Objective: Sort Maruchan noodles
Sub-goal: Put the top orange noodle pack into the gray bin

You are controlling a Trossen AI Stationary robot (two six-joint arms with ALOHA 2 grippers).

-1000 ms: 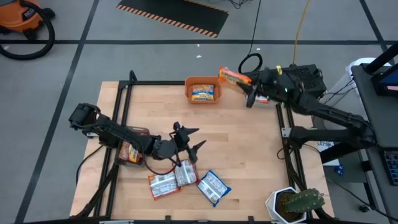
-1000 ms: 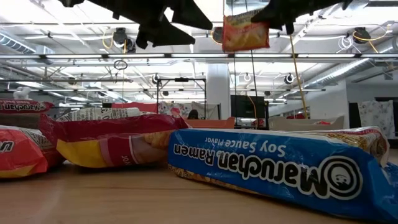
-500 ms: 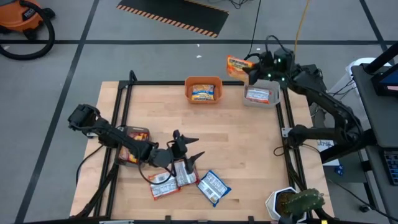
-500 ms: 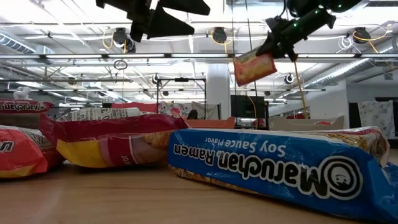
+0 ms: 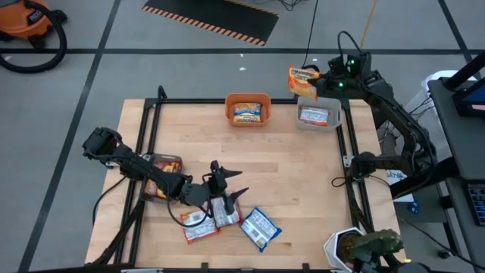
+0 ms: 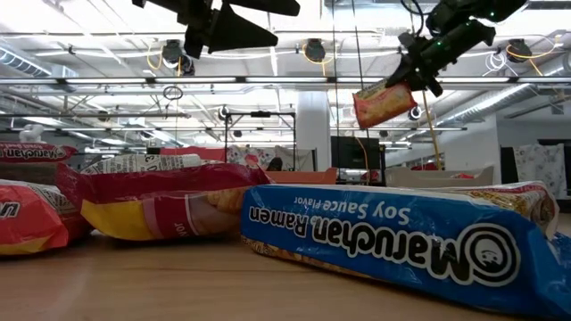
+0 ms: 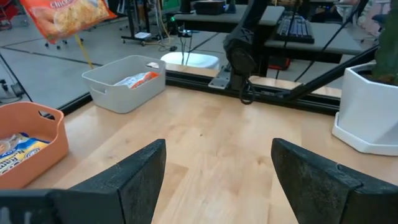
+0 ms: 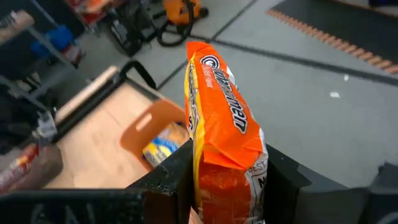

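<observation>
My right gripper (image 5: 315,79) is shut on an orange noodle packet (image 5: 301,76), high in the air just beyond the table's far edge, by the grey bin (image 5: 318,116). That bin holds a silver-red packet. The orange bin (image 5: 248,108) holds a yellow-blue packet. My left gripper (image 5: 230,184) hangs open above three packets (image 5: 225,214) lying flat near the table's near edge. A dark red packet (image 5: 161,177) lies at the left edge. In the low view a blue packet (image 6: 401,236) lies close in front. My right gripper pinches the orange packet's end (image 8: 214,186) between its two fingers (image 8: 174,180), one on each flat face. The packet stands on edge and sticks out ahead of the fingers. It is lifted clear and hangs tilted below the gripper (image 6: 419,69) in the low view.
A white pot (image 5: 350,249) with a cactus stands at the near right corner. A black frame (image 5: 345,152) runs along the table's edges. The middle of the wooden table (image 5: 288,174) is bare.
My right gripper has swung with the orange packet from between the two bins toward the far right, past the table's far edge, rolling as it went; the packet now hangs more tilted. My left gripper has shifted a little toward the near edge, still open.
</observation>
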